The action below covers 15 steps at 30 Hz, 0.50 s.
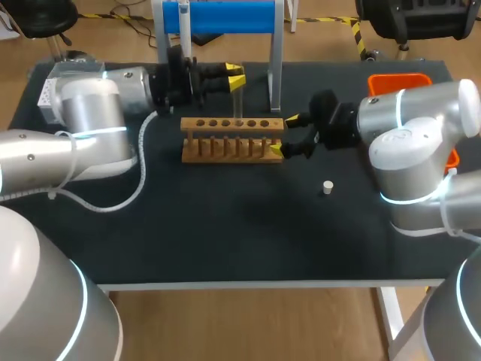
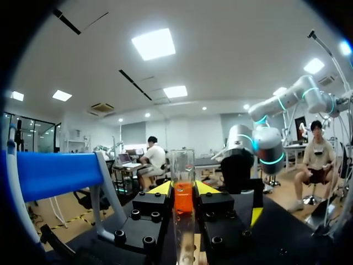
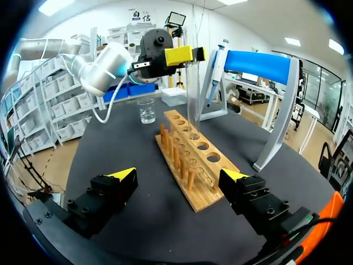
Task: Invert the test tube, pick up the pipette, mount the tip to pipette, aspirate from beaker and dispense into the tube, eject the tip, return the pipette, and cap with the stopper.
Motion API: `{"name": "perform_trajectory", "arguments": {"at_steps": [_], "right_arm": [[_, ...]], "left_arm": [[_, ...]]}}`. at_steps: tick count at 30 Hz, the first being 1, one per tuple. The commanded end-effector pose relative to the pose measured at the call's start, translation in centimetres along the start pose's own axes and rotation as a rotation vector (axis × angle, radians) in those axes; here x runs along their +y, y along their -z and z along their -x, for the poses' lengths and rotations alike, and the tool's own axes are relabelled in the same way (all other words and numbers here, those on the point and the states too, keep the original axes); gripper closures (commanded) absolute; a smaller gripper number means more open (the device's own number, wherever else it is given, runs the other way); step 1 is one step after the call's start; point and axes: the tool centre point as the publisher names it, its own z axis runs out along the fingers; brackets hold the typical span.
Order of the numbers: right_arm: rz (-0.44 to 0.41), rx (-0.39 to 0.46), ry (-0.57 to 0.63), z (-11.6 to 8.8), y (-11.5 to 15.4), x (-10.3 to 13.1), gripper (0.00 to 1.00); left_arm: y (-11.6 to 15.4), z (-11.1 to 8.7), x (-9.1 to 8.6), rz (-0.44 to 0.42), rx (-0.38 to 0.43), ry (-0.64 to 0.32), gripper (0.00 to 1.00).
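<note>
A wooden rack (image 1: pixel 232 139) lies across the middle of the black table (image 1: pixel 225 241). At its 12 o'clock stands the blue stand (image 1: pixel 225 15), whose white legs close off the space behind the rack. In the right wrist view the pipette (image 3: pixel 217 63) hangs on this stand, and the beaker (image 3: pixel 146 110) sits on the mat beyond the rack's far end. The white stopper (image 1: pixel 328 186) stands alone at about 4 o'clock from the rack, well apart from it. An orange bin (image 1: pixel 398 79) sits at about 2 o'clock, partly hidden by the right arm (image 1: pixel 413 128). The left arm (image 1: pixel 90 120) comes in from 9 o'clock, its wrist level and its fingers pointing toward 3 o'clock. The left gripper (image 1: pixel 236 77) hangs just behind the rack and is clamped on the test tube (image 1: pixel 238 104), which stands upright above the rack's row of holes. In the left wrist view the tube (image 2: pixel 183 182) sits pinched between the two yellow tips. The right arm reaches in from 3 o'clock, low over the mat. The right gripper (image 1: pixel 284 135) is spread wide at the rack's near end, one finger to each side, with clear gaps showing in its wrist view.
</note>
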Motion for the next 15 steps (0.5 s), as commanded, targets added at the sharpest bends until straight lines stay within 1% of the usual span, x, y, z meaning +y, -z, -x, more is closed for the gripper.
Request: {"name": "perform_trajectory", "arguments": {"at_steps": [1,2,4,5,9,15], "right_arm": [[-0.002,0.001,0.0,0.0,0.1,0.0,0.0],[-0.002,0.001,0.0,0.0,0.1,0.0,0.0],[-0.002,0.001,0.0,0.0,0.1,0.0,0.0],[-0.002,0.001,0.0,0.0,0.1,0.0,0.0],[-0.002,0.001,0.0,0.0,0.1,0.0,0.0],[-0.002,0.001,0.0,0.0,0.1,0.0,0.0]], "left_arm": [[0.2,0.2,0.2,0.041,0.018,-0.011,1.0],[0.2,0.1,0.3,0.068,0.026,-0.018,1.0],[0.3,0.1,0.4,0.072,0.031,-0.016,1.0],[0.4,0.1,0.4,0.102,0.037,-0.02,1.0],[0.6,0.2,0.6,0.143,0.039,-0.016,1.0],[0.7,0.2,1.5,0.211,0.04,-0.001,1.0]]}}
